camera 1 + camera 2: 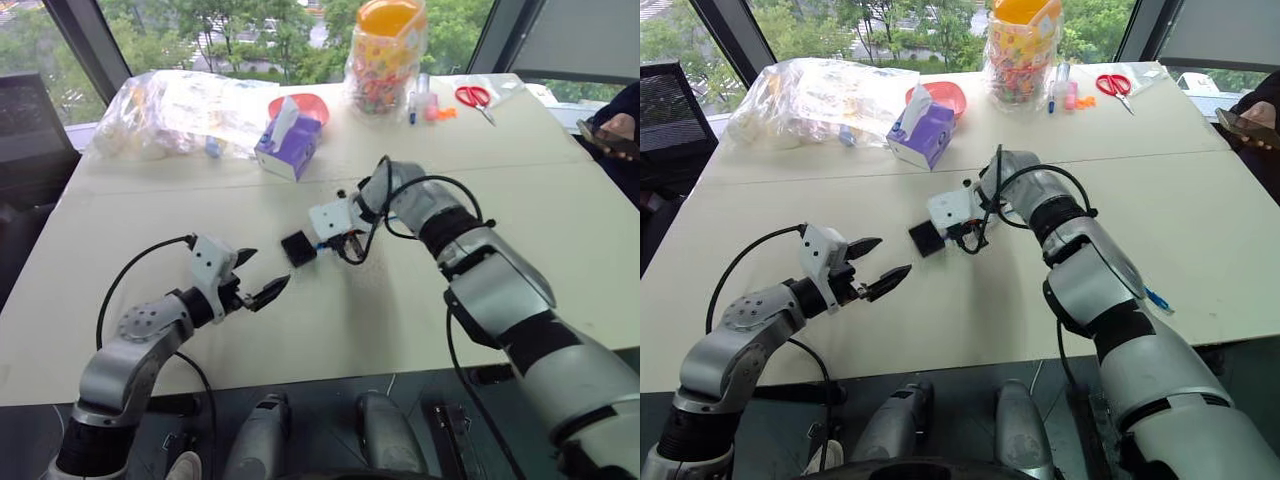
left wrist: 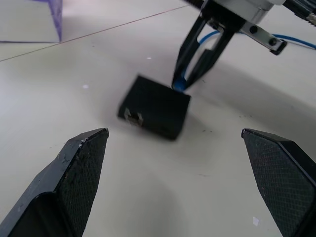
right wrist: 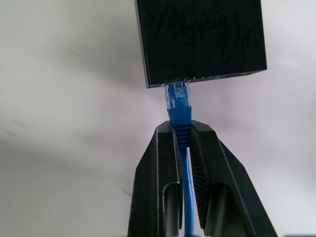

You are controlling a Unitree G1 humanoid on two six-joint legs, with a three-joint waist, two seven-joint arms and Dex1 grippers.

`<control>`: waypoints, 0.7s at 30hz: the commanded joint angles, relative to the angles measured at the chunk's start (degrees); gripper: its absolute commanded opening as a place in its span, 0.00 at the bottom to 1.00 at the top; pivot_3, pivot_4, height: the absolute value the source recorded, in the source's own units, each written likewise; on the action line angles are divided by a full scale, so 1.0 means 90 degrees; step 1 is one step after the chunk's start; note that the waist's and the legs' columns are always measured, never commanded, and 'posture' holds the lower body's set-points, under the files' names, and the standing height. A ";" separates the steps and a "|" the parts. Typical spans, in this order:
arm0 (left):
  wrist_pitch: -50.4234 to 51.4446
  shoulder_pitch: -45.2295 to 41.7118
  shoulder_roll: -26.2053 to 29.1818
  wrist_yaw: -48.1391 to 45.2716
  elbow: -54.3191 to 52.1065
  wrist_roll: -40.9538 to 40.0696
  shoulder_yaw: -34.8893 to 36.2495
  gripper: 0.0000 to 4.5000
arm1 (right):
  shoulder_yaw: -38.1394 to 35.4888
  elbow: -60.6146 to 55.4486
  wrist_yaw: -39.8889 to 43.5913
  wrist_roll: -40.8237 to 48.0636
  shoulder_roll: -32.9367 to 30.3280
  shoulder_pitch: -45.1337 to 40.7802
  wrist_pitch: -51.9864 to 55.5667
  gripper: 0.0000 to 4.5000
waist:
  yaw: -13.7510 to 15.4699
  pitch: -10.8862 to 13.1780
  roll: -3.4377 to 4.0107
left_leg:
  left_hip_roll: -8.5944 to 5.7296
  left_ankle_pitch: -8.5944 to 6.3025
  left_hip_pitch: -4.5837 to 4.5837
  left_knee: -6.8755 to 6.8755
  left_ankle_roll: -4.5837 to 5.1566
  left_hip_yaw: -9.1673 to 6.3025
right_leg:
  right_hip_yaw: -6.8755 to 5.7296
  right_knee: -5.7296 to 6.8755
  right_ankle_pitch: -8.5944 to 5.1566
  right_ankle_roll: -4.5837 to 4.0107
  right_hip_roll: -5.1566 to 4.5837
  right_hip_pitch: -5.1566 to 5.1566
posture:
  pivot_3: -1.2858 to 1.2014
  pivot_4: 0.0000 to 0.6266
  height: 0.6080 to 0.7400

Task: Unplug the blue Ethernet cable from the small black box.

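Note:
The small black box (image 1: 298, 248) hangs from the cable in my right gripper just above the cream table (image 1: 330, 320), near its middle. The blue Ethernet cable (image 3: 179, 115) is plugged into the box's side. My right gripper (image 3: 183, 134) is shut on the cable's blue boot just behind the clear plug, a short way off the box (image 3: 200, 39). From the left wrist view, the same gripper (image 2: 190, 83) pinches the cable at the box's far edge (image 2: 155, 106). My left gripper (image 1: 258, 276) hovers open above the table on the near left side of the box, nothing between its fingers (image 2: 81, 163).
A purple tissue box (image 1: 288, 148) stands behind the black box. Further back are a clear plastic bag (image 1: 180, 110), a red bowl (image 1: 310, 103), a jar of colourful items (image 1: 385, 55) and red scissors (image 1: 476, 97). A person's hand with a phone (image 1: 612, 135) shows at the right edge.

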 commanded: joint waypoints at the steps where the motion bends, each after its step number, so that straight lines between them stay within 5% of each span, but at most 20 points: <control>1: 0.0269 -0.0300 -0.0052 0.0030 -0.0008 -0.0444 0.0366 1.00 | -0.0557 -0.1565 -0.0842 0.0092 -0.0543 0.0652 -0.0056 0.01 | 0.0055 -0.0001 -0.0002 | 0.0000 0.0000 0.0000 0.0000 0.0000 0.0002 | 0.0003 -0.0001 -0.0001 0.0001 -0.0001 -0.0001 | 0.52 0.24 0.91; 10: 0.1265 -0.1460 0.0029 -0.0359 0.0521 -0.1318 0.0428 1.00 | -0.1673 -0.5614 -0.3526 -0.0692 -0.1064 0.3391 0.0148 0.01 | 0.0082 0.0000 -0.0002 | -0.0001 0.0002 -0.0004 0.0010 0.0002 0.0011 | 0.0011 -0.0001 -0.0003 0.0006 -0.0003 -0.0002 | 0.52 0.24 0.91; 21: 0.1603 -0.2507 -0.0142 -0.0862 0.1242 -0.1763 0.0412 1.00 | -0.1647 -0.7061 -0.3977 -0.1146 -0.1151 0.4319 0.0373 0.01 | 0.0094 0.0000 -0.0006 | -0.0002 0.0002 -0.0003 0.0025 0.0002 0.0010 | 0.0010 -0.0007 -0.0005 0.0000 -0.0007 0.0013 | 0.52 0.24 0.91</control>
